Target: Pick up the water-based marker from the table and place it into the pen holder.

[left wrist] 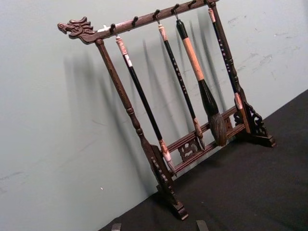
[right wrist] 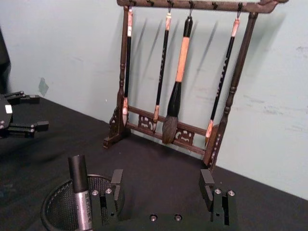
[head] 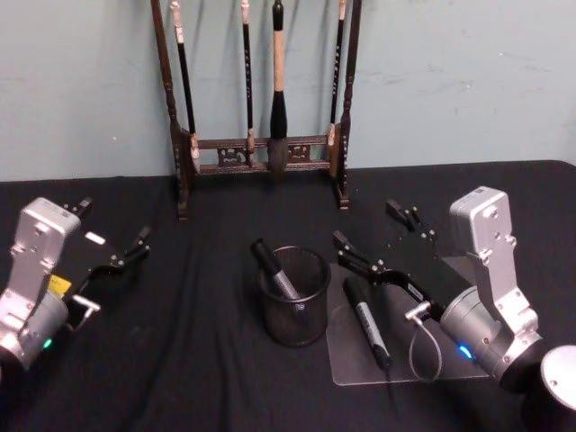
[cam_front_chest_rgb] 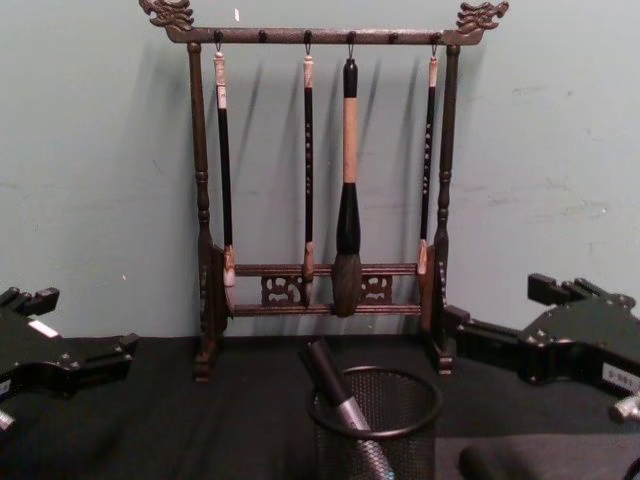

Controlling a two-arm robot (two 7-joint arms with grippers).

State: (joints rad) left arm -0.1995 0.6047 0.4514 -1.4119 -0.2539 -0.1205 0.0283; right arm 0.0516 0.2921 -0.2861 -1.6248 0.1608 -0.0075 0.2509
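The pen holder (head: 310, 317) is a round black mesh cup at the table's middle. One black and grey marker (head: 273, 267) leans inside it, cap up. A second marker (head: 367, 322) lies flat just right of the cup. My right gripper (head: 380, 238) hovers open behind that lying marker, holding nothing. In the right wrist view its fingers (right wrist: 116, 182) stand wide apart, with the pen holder (right wrist: 48, 211) and its marker (right wrist: 79, 192) beside one finger. The chest view shows the pen holder (cam_front_chest_rgb: 400, 440) and the marker (cam_front_chest_rgb: 340, 395) in it. My left gripper (head: 106, 231) rests open at the far left.
The lying marker rests on a clear plastic sheet (head: 423, 364). A tall dark wooden brush rack (head: 261, 153) with hanging brushes stands at the table's back against the wall. Black cloth (head: 180, 360) covers the table, with free room between the left arm and the cup.
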